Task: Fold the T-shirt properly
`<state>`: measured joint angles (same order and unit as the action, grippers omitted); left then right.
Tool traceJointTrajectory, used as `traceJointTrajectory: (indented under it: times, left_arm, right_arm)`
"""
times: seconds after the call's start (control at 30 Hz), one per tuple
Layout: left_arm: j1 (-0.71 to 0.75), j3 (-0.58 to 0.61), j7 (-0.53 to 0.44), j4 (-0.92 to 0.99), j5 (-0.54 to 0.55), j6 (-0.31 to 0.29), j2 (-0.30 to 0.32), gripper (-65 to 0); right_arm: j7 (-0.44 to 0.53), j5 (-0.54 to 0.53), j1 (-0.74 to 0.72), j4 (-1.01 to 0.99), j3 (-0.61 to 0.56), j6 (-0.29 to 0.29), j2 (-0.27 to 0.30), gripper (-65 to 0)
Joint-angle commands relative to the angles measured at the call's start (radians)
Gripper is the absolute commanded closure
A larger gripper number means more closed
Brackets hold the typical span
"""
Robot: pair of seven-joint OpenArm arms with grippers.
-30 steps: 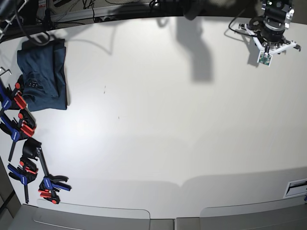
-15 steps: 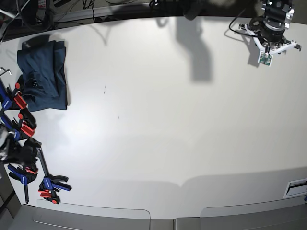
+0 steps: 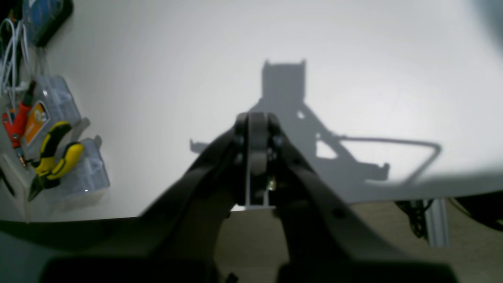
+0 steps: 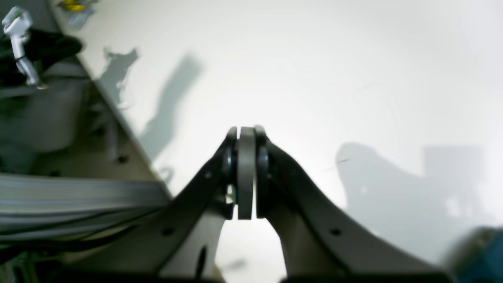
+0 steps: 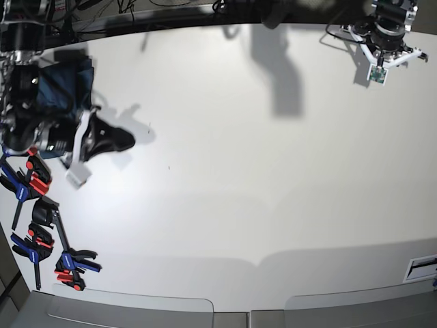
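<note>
The dark navy T-shirt (image 5: 67,87) lies folded into a small bundle at the table's far left, and my right arm covers its lower half. My right gripper (image 5: 128,141) is shut and empty, pointing right over bare table just beside the shirt. In the right wrist view its fingers (image 4: 246,157) are pressed together, and a blurred blue patch of the T-shirt (image 4: 487,255) shows at the bottom right corner. My left arm (image 5: 384,37) hangs at the far right corner of the table. Its gripper (image 3: 257,133) is shut on nothing above the white surface.
Several blue-and-red clamps (image 5: 33,179) line the left edge, down to another clamp (image 5: 72,263) near the front. Yellow-handled pliers (image 3: 55,155) and clear plastic boxes (image 3: 55,98) sit by the left arm's table corner. A slot (image 5: 421,268) marks the front right.
My right arm has swung into the base view from the left and now sits over the T-shirt's lower part. The left arm has shifted slightly towards the back.
</note>
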<state>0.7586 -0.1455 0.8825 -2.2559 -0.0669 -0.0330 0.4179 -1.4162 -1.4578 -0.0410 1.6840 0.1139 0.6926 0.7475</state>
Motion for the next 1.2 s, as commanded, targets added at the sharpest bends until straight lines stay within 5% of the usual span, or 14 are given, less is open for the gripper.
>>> traceJointTrajectory:
  times: [0.0,0.3,0.67,0.97,1.17]
  left_arm:
    - [0.011,-0.005,-0.016,-0.018,-0.011,0.007,0.009,0.0]
    - [0.161,-0.005,-0.022,-0.018,-0.012,0.007,0.009,0.0]
    - [0.412,-0.005,-0.070,-0.018,-0.063,0.007,0.009,0.0]
    - [0.491,-0.005,-0.073,0.022,0.078,-0.031,0.010,0.0]
    - [0.487,-0.005,-0.111,0.186,0.159,-0.103,0.010,0.0]
  right_arm:
    - [0.020,-0.026,0.017,0.031,0.011,0.006,0.003,0.0]
    - [0.020,-0.026,0.330,0.154,0.011,0.006,-0.169,0.0]
    - [0.020,-0.026,0.662,0.180,0.011,0.006,-0.238,0.0]
    - [0.020,0.227,0.810,0.160,0.010,0.006,-0.247,0.0]
    - [0.142,0.356,0.856,0.108,0.010,0.006,-0.247,0.0]
